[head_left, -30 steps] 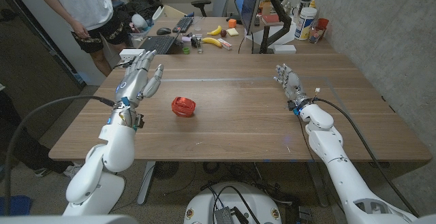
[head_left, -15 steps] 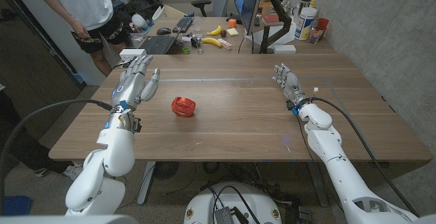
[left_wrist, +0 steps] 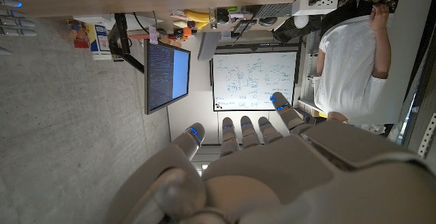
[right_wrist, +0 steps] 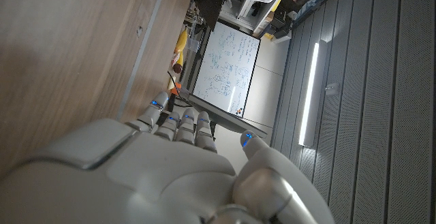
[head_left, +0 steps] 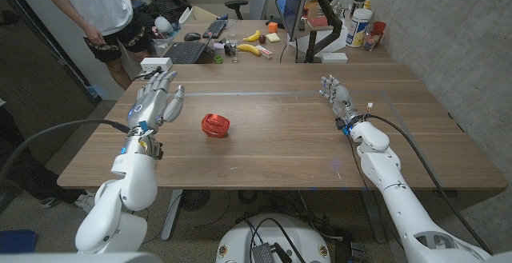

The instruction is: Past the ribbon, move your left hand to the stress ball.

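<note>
A red coiled ribbon (head_left: 214, 125) lies on the wooden table (head_left: 280, 147), left of the middle. My left hand (head_left: 154, 101) hovers to the left of the ribbon, a hand's width away, raised above the table with its fingers extended and apart, holding nothing. In the left wrist view the left hand (left_wrist: 272, 163) points its fingers toward a whiteboard and monitor beyond the table. My right hand (head_left: 338, 97) hovers above the table's right side, fingers straight, with nothing in it; the right hand (right_wrist: 170, 173) shows its back next to bare wood in the right wrist view.
A second desk behind the table carries a keyboard (head_left: 186, 51), bananas (head_left: 250, 49), a monitor (head_left: 292, 3) and bottles (head_left: 362, 23). A white box (head_left: 156, 65) sits at the table's far left corner. A person (head_left: 96, 7) stands at the back left.
My left hand has drifted left and a little nearer, away from the ribbon, with its fingers still fully open. The ribbon and the right hand have stayed put.
</note>
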Tool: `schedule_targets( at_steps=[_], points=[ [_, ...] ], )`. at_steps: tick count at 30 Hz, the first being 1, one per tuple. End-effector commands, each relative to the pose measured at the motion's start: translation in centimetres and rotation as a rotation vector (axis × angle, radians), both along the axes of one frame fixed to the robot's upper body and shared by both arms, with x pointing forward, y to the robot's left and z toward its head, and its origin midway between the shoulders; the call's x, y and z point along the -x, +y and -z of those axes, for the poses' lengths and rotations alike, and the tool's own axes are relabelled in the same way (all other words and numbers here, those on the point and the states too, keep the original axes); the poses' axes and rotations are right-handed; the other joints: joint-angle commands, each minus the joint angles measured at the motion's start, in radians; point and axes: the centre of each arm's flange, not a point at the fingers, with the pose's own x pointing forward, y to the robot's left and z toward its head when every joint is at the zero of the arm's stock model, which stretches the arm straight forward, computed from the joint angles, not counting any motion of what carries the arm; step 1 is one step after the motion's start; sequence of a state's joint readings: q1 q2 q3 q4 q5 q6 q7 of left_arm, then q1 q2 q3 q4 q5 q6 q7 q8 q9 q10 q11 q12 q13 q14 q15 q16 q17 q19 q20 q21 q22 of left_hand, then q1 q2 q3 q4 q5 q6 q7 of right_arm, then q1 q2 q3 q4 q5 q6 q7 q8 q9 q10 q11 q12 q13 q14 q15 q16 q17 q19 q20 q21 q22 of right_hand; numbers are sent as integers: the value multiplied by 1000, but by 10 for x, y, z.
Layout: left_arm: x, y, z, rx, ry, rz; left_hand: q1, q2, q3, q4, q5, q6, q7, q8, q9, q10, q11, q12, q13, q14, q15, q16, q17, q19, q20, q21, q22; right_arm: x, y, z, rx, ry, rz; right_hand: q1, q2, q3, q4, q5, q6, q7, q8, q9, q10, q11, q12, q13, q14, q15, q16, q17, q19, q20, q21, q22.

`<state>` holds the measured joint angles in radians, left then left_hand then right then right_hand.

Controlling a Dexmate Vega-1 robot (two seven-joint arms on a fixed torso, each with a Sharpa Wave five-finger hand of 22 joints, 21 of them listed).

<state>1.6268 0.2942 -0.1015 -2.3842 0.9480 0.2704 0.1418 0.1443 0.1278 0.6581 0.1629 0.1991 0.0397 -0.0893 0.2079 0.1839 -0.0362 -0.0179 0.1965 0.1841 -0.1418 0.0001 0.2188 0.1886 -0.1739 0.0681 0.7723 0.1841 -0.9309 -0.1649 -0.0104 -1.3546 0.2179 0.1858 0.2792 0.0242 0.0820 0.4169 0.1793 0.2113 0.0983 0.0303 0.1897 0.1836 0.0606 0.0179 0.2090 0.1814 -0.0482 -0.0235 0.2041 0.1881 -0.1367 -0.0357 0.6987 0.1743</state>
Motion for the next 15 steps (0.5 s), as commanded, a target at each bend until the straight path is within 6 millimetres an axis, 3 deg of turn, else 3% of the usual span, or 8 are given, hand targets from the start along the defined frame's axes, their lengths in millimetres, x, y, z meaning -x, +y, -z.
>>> schedule_targets(
  at_steps=[1,15],
  points=[
    [5,0,8,23,58,-25,12,47,12,0,-2,3,-6,0,5,4,0,2,1,5,-1,4,5,-128,3,-1,2,0,2,0,7,0,-3,-7,102,-1,0,9,7,0,2,3,6,0,1,4,-1,-6,3,6,6,-59,-4,5],
    [4,4,11,23,96,-40,19,51,22,-1,-3,8,-5,-2,5,3,5,0,2,4,1,2,5,-133,9,-4,2,-1,4,1,13,5,-2,-8,102,-2,0,9,7,0,2,3,8,1,2,4,-2,-6,3,6,7,-60,-7,5]
  ],
)
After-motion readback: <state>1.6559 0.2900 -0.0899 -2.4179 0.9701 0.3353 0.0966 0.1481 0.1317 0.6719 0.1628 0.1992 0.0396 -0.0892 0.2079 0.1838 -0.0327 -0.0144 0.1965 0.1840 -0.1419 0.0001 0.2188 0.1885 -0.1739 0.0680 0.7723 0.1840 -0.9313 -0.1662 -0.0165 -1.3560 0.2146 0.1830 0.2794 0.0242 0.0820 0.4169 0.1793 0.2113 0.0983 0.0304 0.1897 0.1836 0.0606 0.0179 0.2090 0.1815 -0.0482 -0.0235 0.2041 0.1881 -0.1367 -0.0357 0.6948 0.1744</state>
